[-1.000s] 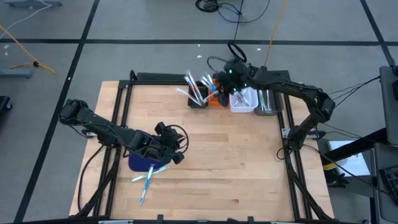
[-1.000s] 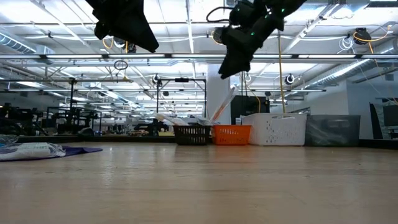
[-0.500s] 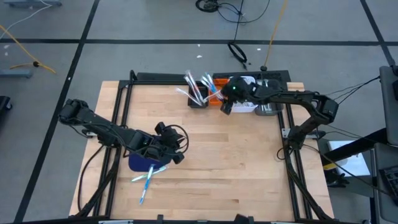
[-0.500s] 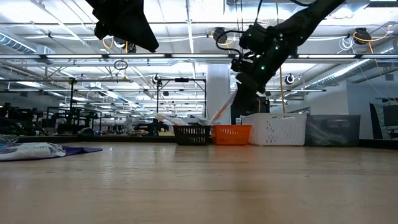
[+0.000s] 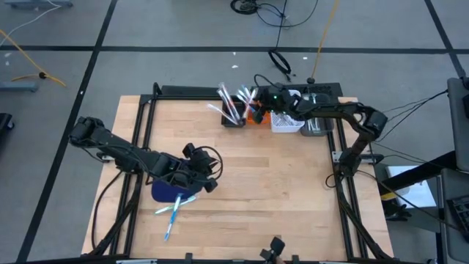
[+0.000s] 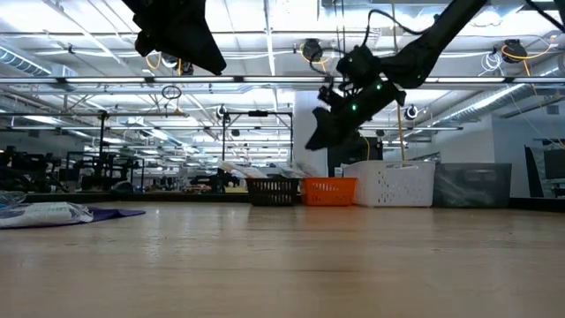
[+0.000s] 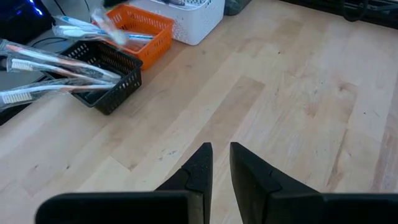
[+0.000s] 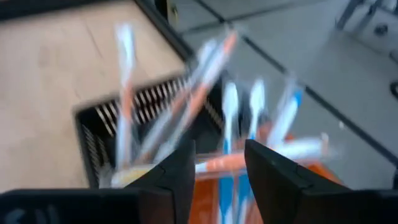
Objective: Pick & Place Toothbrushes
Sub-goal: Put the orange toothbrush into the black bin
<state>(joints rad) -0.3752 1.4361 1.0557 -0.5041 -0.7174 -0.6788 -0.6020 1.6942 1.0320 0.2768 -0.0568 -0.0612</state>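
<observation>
Left tool [image 7: 221, 163] waits well above my near desk [image 5: 264, 191], fingers nearly pressed together, holding nothing.

Near it, I see loose toothbrushes [image 5: 174, 209] off the mat [image 5: 163, 192], still to sort. Farther back, right tool [image 8: 217, 165] hangs partly open and closing, a wrapped toothbrush between its fingers, above the black bin [image 5: 233, 117] and orange bin [image 5: 253, 114], where sorted toothbrushes lean, likely after a drop.

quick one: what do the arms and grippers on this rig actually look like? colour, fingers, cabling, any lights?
Both arms are dark, near black, slim and jointed. The left gripper ends in two flat, tapered black fingers; the right gripper has the same pair. Black cables loop around the left wrist, and small green lights glow on the right wrist. No visible markings.
</observation>
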